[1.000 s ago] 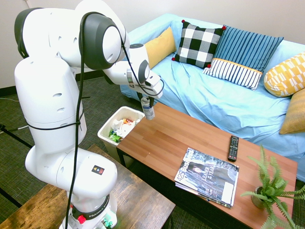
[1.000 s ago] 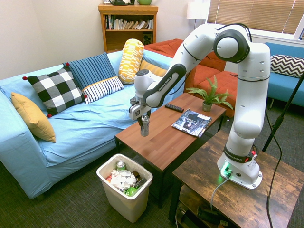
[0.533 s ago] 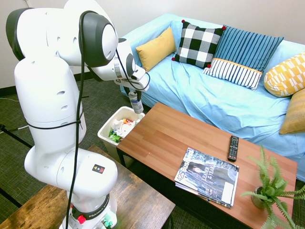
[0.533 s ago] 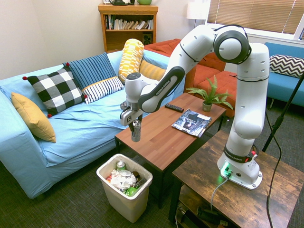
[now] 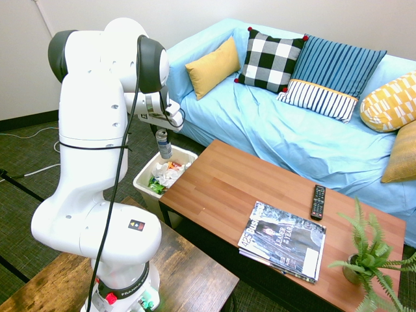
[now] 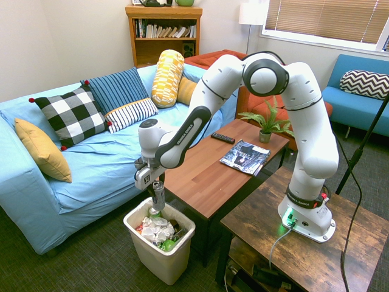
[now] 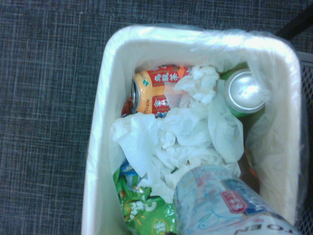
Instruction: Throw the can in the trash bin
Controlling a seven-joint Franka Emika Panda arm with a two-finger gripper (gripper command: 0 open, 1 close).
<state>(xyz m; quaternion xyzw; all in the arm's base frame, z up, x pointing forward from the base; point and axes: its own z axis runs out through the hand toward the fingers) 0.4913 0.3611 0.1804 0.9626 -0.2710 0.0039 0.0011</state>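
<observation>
Magazines (image 6: 245, 158) on table (image 5: 214, 188); remote (image 5: 318, 202) beside them; bin (image 6: 159, 240) beside table.

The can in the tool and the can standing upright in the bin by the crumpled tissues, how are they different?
The held can has a pale label with a red patch, while the upright can shows a bare silver end and green sides. The held can hangs above the trash; the upright can sits among it. Both are drink cans.
</observation>
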